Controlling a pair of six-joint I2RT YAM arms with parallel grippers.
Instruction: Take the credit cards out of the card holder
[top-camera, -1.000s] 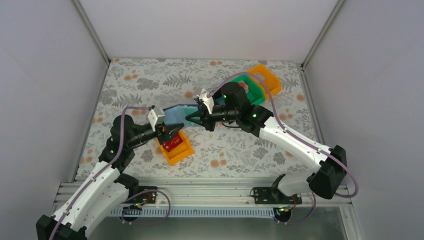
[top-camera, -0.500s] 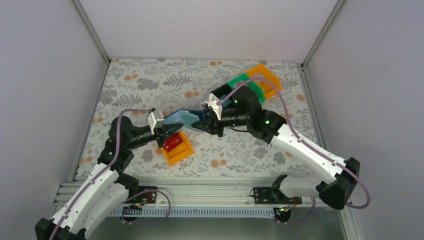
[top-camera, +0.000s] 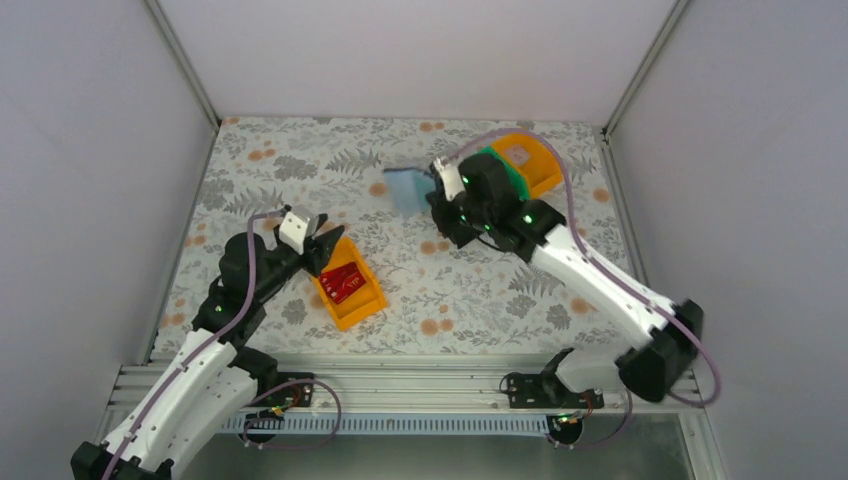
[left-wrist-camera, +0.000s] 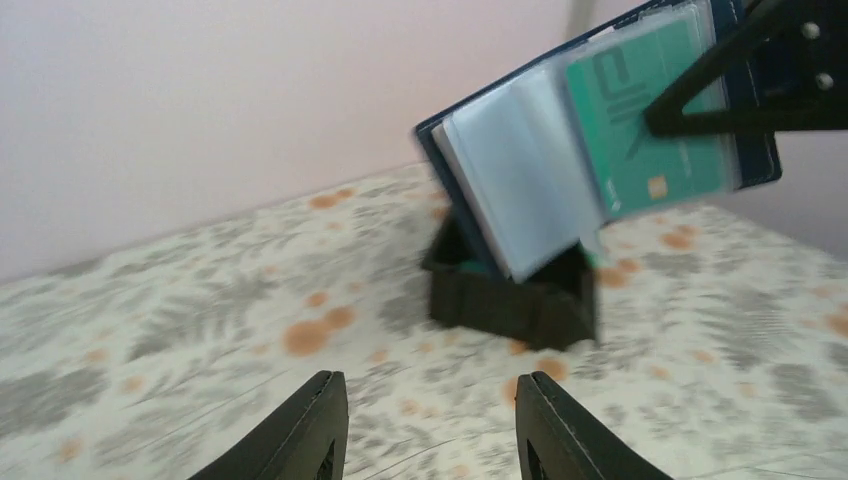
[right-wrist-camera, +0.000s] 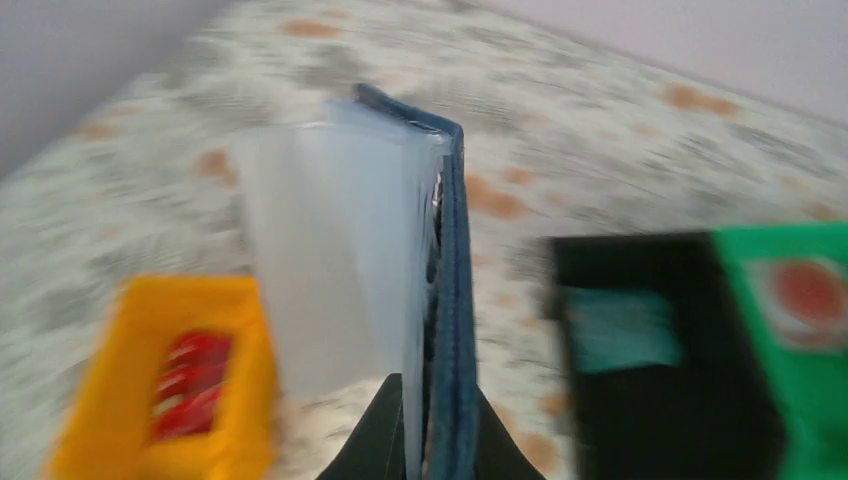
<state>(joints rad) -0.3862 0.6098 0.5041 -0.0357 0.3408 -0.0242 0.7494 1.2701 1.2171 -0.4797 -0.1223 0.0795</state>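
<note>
My right gripper (top-camera: 428, 185) is shut on the card holder (top-camera: 405, 188), a navy wallet, and holds it open in the air over the far middle of the table. In the right wrist view my fingers (right-wrist-camera: 385, 440) clamp its cover (right-wrist-camera: 452, 300) and the clear sleeves (right-wrist-camera: 330, 260). The left wrist view shows the card holder (left-wrist-camera: 520, 180) raised, with a teal credit card (left-wrist-camera: 645, 120) in a sleeve. My left gripper (top-camera: 320, 248) is open and empty, beside the near orange bin; its jaws (left-wrist-camera: 430, 430) stand a little under half open. Red cards (top-camera: 343, 283) lie in that bin.
The near orange bin (top-camera: 365, 305) stands at front left. A black bin (right-wrist-camera: 650, 400) holds a teal card (right-wrist-camera: 620, 330); it also shows in the left wrist view (left-wrist-camera: 510, 295). A green bin (right-wrist-camera: 800, 400) and a second orange bin (top-camera: 540, 165) stand at the back right.
My right gripper has carried the card holder toward the back, away from the left gripper. My left gripper has drawn back to the left and is empty.
</note>
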